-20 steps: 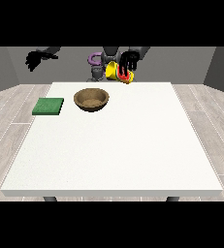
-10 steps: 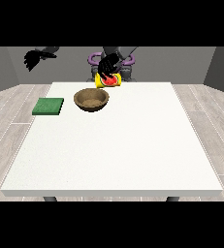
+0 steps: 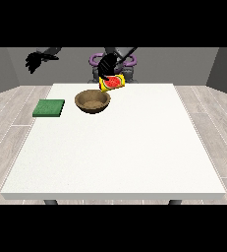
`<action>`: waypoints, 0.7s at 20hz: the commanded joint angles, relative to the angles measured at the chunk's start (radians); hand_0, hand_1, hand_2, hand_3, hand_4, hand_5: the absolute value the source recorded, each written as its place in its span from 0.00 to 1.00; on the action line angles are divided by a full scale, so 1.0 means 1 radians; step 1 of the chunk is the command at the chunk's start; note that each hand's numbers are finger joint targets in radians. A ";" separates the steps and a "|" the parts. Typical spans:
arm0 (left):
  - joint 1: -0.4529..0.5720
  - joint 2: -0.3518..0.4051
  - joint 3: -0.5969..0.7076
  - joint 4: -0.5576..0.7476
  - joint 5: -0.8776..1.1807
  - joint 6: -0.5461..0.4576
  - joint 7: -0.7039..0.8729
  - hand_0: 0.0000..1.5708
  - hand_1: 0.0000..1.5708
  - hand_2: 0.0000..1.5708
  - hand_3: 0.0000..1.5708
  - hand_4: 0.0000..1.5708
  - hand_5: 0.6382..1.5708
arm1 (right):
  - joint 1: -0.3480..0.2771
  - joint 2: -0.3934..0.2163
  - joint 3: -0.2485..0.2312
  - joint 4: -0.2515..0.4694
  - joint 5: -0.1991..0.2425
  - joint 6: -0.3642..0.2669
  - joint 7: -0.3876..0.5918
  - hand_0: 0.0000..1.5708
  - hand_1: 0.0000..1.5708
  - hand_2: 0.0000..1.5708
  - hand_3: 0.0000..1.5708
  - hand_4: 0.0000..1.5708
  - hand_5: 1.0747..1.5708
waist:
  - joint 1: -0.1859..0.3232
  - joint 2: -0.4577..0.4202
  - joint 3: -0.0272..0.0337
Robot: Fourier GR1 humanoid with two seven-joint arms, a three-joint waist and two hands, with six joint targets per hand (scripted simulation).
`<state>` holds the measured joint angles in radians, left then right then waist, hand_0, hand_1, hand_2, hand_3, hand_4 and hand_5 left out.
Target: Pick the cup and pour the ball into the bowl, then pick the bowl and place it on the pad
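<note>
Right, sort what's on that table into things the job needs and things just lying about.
Needed for the job:
- cup, yellow, tilted over, held by the hand at the view's right
- bowl, brown, on the table
- pad, green, left of the bowl

Just lying about:
- nothing; the hand at the view's left hangs off the table, holding nothing

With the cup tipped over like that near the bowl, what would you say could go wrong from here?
1. The yellow cup is held tilted just past the right rim of the wooden bowl, not over its middle, so the ball might land on the table and roll away.
2. The green pad lies left of the bowl; carrying the bowl there could spill the ball.
</note>
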<state>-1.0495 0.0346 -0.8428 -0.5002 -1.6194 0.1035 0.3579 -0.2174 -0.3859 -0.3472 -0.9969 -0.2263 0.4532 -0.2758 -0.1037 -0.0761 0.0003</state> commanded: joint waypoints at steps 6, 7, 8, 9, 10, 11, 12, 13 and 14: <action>0.102 0.034 0.422 -0.155 0.377 0.224 0.060 0.83 0.83 1.00 1.00 1.00 0.59 | 0.050 0.042 -0.002 -0.016 -0.011 -0.047 0.050 0.00 0.00 0.00 0.00 0.00 0.99 | 0.073 -0.025 -0.0114; 0.125 0.034 0.471 -0.181 0.431 0.269 0.052 0.82 0.82 1.00 1.00 1.00 0.56 | 0.049 0.035 -0.014 -0.018 -0.018 -0.050 0.043 0.00 0.00 0.00 0.00 0.00 0.99 | 0.084 -0.015 -0.0117; 0.153 0.047 0.518 -0.204 0.490 0.300 0.020 0.79 0.79 0.98 0.91 0.96 0.60 | 0.051 0.029 -0.017 -0.025 -0.018 -0.057 0.059 0.00 0.00 0.00 0.00 0.00 0.99 | 0.102 -0.030 -0.0133; 0.191 0.042 0.552 -0.229 0.538 0.338 0.000 0.75 0.75 0.92 0.81 0.93 0.57 | 0.085 0.059 -0.009 -0.019 -0.007 -0.074 0.045 0.00 0.00 0.00 0.00 0.07 0.99 | 0.116 -0.031 -0.0120; 0.219 -0.009 0.593 -0.254 0.605 0.366 -0.012 0.65 0.65 0.80 0.60 0.89 0.71 | 0.051 0.062 -0.009 -0.029 -0.010 -0.091 0.057 0.00 0.00 0.00 0.00 0.14 0.99 | 0.125 0.002 -0.0147; 0.244 -0.032 0.647 -0.287 0.691 0.400 -0.010 0.57 0.57 0.54 0.30 0.80 0.86 | 0.050 0.078 0.010 -0.038 -0.004 -0.077 0.042 0.00 0.00 0.00 0.00 0.16 0.99 | 0.108 0.034 -0.0218; 0.284 -0.032 0.669 -0.324 0.761 0.436 -0.039 0.36 0.36 0.00 0.00 0.57 0.93 | 0.033 0.091 0.011 -0.040 -0.005 -0.095 0.046 0.00 0.00 0.00 0.00 0.23 0.99 | 0.112 0.059 -0.0237; 0.318 -0.033 0.695 -0.352 0.848 0.443 -0.061 0.00 0.00 0.00 0.00 0.40 1.00 | 0.021 0.105 0.018 -0.050 -0.007 -0.095 0.042 0.00 0.00 0.00 0.00 0.22 0.99 | 0.096 0.082 -0.0274; 0.346 -0.033 0.714 -0.382 0.926 0.453 -0.096 0.00 0.00 0.00 0.00 0.27 0.99 | 0.017 0.115 0.030 -0.061 0.002 -0.100 0.037 0.00 0.00 0.00 0.00 0.23 0.99 | 0.078 0.102 -0.0283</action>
<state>-0.8061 0.0239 -0.2490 -0.7832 -0.9441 0.4735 0.3258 -0.1845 -0.3063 -0.3373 -1.0352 -0.2322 0.3715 -0.2309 -0.0109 -0.0342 -0.0199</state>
